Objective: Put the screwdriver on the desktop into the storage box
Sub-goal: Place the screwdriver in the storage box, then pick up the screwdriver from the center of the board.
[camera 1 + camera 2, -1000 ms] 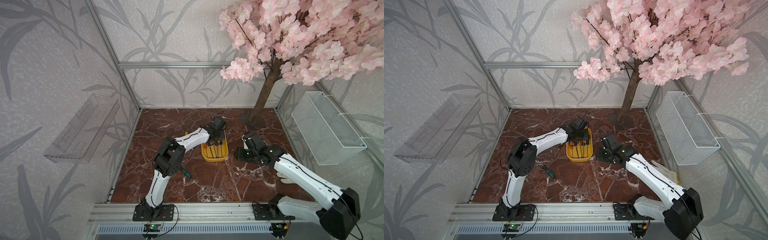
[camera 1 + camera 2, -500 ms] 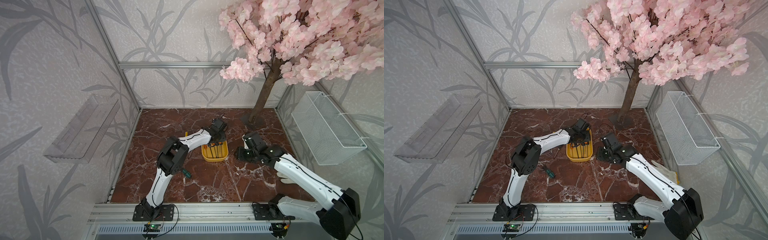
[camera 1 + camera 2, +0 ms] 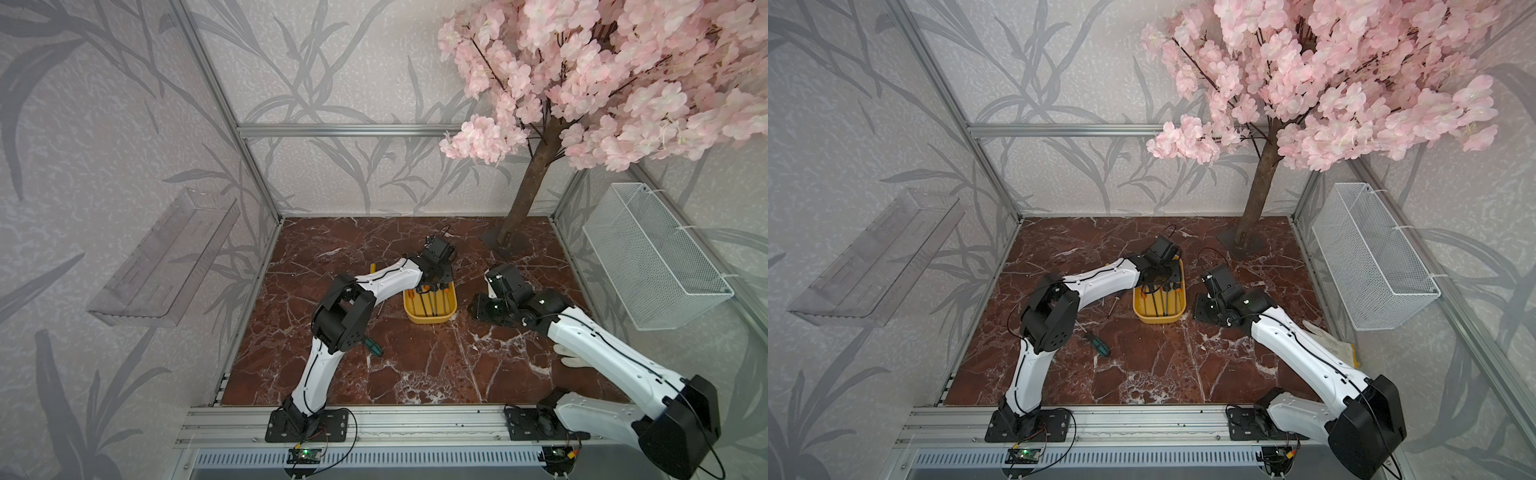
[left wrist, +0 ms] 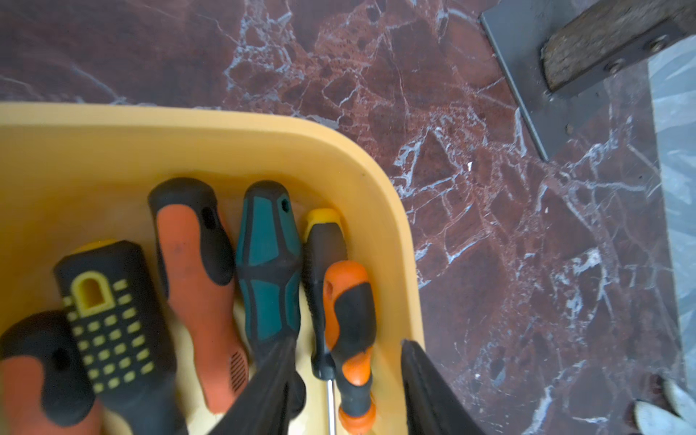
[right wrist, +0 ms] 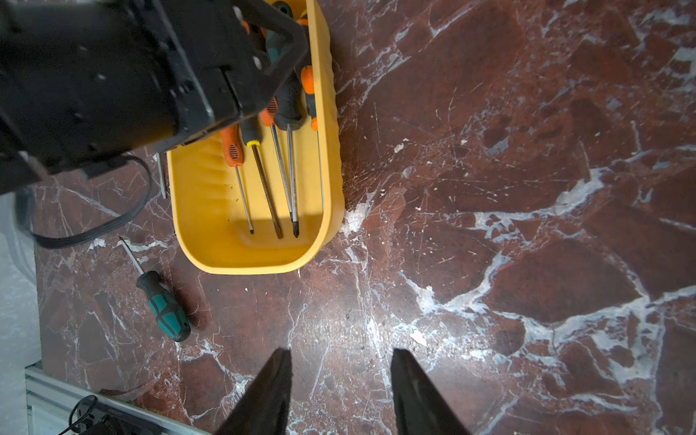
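Left gripper (image 4: 346, 341) was over the box (image 4: 263, 128), jaws part open either side of a small orange screwdriver (image 4: 350, 301) lying in it, not clamped. Right gripper (image 5: 340, 352) open, empty, above bare desktop (image 5: 527, 188). Green screwdriver (image 3: 1101, 348) lay on the marble by the left elbow (image 3: 1050, 320), clear of the box. Tree base (image 3: 505, 243) behind.
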`<state>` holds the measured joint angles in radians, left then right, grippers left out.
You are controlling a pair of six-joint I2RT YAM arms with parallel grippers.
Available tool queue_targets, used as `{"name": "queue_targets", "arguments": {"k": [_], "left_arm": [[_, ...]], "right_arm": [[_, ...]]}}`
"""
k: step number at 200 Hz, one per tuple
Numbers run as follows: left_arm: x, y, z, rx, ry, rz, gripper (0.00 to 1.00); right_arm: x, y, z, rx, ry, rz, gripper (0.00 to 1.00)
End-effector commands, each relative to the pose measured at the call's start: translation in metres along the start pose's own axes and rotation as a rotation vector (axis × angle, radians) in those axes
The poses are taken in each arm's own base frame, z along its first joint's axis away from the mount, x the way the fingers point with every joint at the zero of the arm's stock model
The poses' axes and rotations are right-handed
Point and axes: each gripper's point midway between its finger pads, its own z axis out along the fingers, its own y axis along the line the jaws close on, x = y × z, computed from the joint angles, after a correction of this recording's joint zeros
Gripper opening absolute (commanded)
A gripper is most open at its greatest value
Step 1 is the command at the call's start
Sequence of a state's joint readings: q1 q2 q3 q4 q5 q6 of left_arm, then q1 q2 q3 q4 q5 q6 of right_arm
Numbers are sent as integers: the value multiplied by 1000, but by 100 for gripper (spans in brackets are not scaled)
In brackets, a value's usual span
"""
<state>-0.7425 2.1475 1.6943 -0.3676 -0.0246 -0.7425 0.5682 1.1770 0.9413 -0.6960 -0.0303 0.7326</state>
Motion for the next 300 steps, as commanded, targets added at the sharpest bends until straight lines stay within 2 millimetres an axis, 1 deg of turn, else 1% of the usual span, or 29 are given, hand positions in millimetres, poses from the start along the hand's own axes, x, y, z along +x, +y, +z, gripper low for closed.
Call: {"name": "queue_targets", "arguments": {"k": [1, 10, 30, 35, 43, 47, 56, 60, 64, 87, 102, 144, 187, 211, 242, 271, 300], "left_arm": [[-17, -2, -37, -3, -58, 35, 50], [-18, 1, -44, -7, -66, 37, 52], [-18, 11, -57, -24, -72, 35, 53], [-18, 15, -60, -31, -73, 32, 57], [-17, 21, -66, -39, -76, 29, 59], [-16, 24, -68, -43, -77, 27, 61], [-15, 31, -74, -54, -82, 21, 62], [-14, 35, -76, -60, -85, 19, 65], [-14, 39, -79, -67, -89, 15, 66], [-10, 62, -93, -99, -97, -2, 67], [-3, 79, -97, -124, -87, -15, 67], [15, 118, -117, -191, -82, -36, 67], [29, 152, -133, -248, -81, -71, 67], [32, 169, -134, -272, -74, -89, 66], [29, 175, -129, -274, -63, -93, 63], [26, 179, -118, -278, -47, -89, 63], [23, 186, -102, -286, -22, -83, 63]], "right_arm": [[-4, 5, -4, 0, 9, -10, 49], [-7, 8, -4, -4, 7, -13, 49], [-11, 15, -5, -17, 6, -23, 49], [-11, 17, -4, -17, 8, -28, 49], [-12, 20, -3, -20, 10, -36, 49], [-13, 23, -3, -21, 10, -41, 49], [-14, 27, -2, -24, 14, -51, 49], [-14, 29, -1, -26, 15, -55, 49], [-14, 31, -1, -28, 17, -59, 49], [-15, 42, 2, -35, 32, -82, 49], [-15, 51, 5, -44, 36, -96, 49], [-13, 70, 13, -66, 53, -134, 48], [-12, 82, 19, -79, 69, -154, 48], [-10, 83, 22, -78, 76, -161, 48], [-8, 83, 23, -78, 80, -157, 48], [-8, 82, 23, -73, 81, -159, 48], [-8, 80, 23, -70, 80, -161, 48]]}}
